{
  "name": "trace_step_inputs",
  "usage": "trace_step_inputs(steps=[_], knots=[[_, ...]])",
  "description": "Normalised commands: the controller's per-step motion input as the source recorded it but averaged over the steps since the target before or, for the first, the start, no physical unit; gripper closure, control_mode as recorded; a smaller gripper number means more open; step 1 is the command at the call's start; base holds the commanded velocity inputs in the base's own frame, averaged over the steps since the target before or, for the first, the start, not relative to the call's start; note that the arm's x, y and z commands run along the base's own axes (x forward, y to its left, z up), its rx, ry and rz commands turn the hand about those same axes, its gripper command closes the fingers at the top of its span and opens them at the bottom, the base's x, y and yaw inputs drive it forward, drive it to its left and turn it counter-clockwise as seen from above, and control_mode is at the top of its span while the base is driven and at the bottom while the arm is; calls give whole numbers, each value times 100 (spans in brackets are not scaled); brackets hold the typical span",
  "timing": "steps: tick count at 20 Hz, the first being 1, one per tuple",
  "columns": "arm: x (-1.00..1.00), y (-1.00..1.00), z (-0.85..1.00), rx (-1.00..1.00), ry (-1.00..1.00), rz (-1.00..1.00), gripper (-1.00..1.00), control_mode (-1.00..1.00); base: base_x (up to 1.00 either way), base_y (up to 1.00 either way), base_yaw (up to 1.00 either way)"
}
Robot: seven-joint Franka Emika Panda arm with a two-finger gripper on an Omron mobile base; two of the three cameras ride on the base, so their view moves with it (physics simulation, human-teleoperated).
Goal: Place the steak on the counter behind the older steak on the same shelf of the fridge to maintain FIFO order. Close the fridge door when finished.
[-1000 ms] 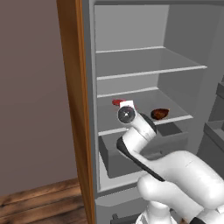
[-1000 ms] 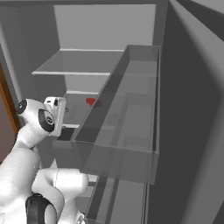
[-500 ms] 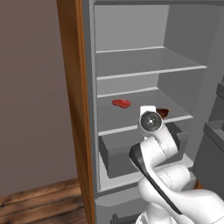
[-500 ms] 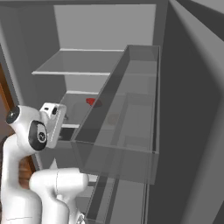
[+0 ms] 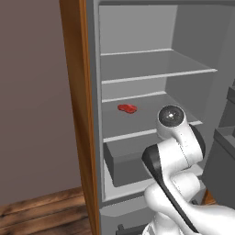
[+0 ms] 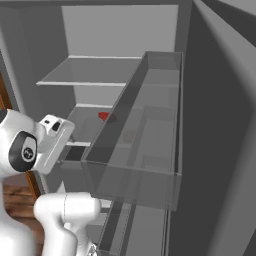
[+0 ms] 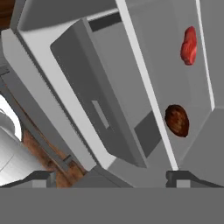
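In the left base view a brown wooden panel (image 5: 75,114) stands upright along the left side of the open fridge (image 5: 137,55), whose pale grey interior shows flat shelves one above another. On the middle shelf (image 5: 151,121) the bright red steak (image 5: 127,108) lies flat towards the left and back of the shelf, free of any grip. Below that shelf the grey drawer (image 5: 126,158) sits partly pulled forward. To the right of the steak the white arm (image 5: 176,142) rises in front of the shelf edge, its round joint cap level with the shelf. In the right base view the same red steak (image 6: 105,116) shows far back on the shelf, seen past a clear door bin (image 6: 145,135) that runs along the inner face of the fridge door (image 6: 220,125) on the right. In the hand view, which is rolled well over, the drawer (image 7: 100,100) lies at the left, the shelf to its right, and on that shelf the red steak (image 7: 189,45) sits apart from a darker brown steak (image 7: 177,120). The gripper (image 7: 111,177) hangs outside the fridge with its two dark finger tips (image 7: 177,176) spread wide and nothing between them.
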Motion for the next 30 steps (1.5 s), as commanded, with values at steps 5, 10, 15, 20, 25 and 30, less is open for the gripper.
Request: trace_step_inputs(steps=[5,10,15,20,25,30], knots=[[-3,0,-12,0,7,-3,-100,-100,0,0,0],[0,0,-14,0,0,0,-100,-100,0,0,0],[-1,0,-21,0,2,-2,-100,-100,0,0,0],[-21,8,-16,0,0,-5,-100,100,-28,19,-5],[0,0,0,0,0,0,-100,100,-76,78,-16],[0,0,0,0,0,0,-100,100,-85,60,-23]])
